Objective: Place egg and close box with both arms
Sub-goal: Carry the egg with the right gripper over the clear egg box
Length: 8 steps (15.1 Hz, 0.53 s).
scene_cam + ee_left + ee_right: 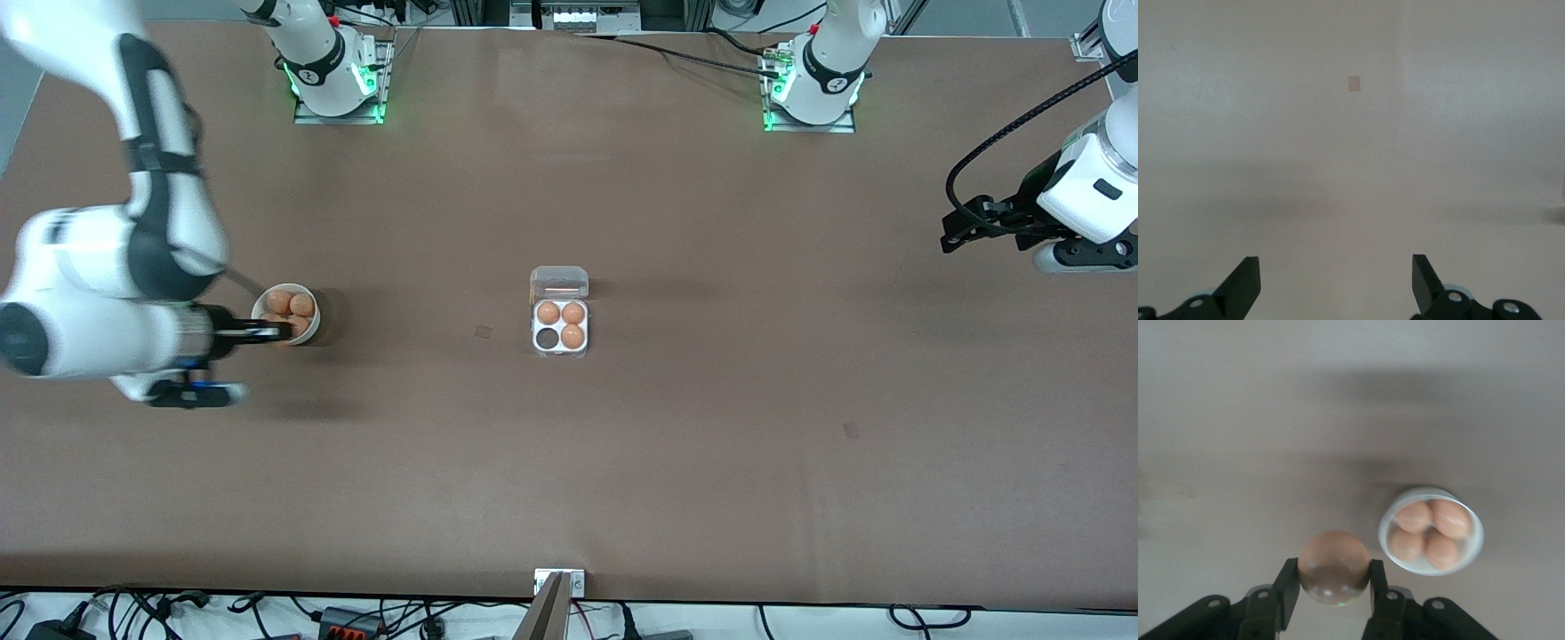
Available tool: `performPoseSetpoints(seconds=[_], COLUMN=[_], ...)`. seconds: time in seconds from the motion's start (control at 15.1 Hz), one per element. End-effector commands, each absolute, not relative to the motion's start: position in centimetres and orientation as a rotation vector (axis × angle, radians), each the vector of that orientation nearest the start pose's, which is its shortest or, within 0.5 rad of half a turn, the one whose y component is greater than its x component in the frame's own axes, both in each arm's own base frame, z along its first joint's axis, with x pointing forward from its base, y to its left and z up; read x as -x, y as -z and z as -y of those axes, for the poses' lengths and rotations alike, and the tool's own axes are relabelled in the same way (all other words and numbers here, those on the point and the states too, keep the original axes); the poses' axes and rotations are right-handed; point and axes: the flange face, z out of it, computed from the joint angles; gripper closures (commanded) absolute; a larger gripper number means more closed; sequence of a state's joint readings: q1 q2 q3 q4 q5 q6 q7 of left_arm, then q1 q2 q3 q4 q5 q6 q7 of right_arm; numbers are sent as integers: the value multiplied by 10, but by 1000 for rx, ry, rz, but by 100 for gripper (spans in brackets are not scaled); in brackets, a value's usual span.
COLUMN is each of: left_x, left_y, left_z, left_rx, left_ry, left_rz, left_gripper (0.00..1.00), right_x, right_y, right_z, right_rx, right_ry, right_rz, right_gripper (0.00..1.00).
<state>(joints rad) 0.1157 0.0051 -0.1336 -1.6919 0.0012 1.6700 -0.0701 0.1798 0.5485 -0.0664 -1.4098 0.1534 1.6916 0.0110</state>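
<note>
Nearest the camera among the things, the box point(560, 333) sits mid-desk, lid open, three cells filled and one empty. Toward the right arm's end, the right end effector point(1335, 577) hangs over the bowl point(286, 314), clenched on an egg point(1334, 567); placing it and closing the lid remain. At the other end the left end effector point(1336, 283) waits, spread and empty. Front view hides the held egg.
</note>
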Motion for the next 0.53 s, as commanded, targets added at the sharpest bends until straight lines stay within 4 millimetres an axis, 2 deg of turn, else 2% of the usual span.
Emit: performPoseSetpoints(seconds=[0.0,0.2,0.46], left_x=[-556,-556,-556], left_y=[-580,-581,-580], left_z=[9,9,9], left_rx=[3153,3153,3153], left_ry=[-37,-35,-37], left_rz=[58,58,58], left_gripper=[0,0,0], right_x=[-671,-659,-634], right_y=[-368,-368,-348], right_z=[-177,-247,-338], right_rx=[3083,3101,3142], right_ry=[-283,-171,-33], right_rz=[287,332,278], right_gripper=[88,88,88])
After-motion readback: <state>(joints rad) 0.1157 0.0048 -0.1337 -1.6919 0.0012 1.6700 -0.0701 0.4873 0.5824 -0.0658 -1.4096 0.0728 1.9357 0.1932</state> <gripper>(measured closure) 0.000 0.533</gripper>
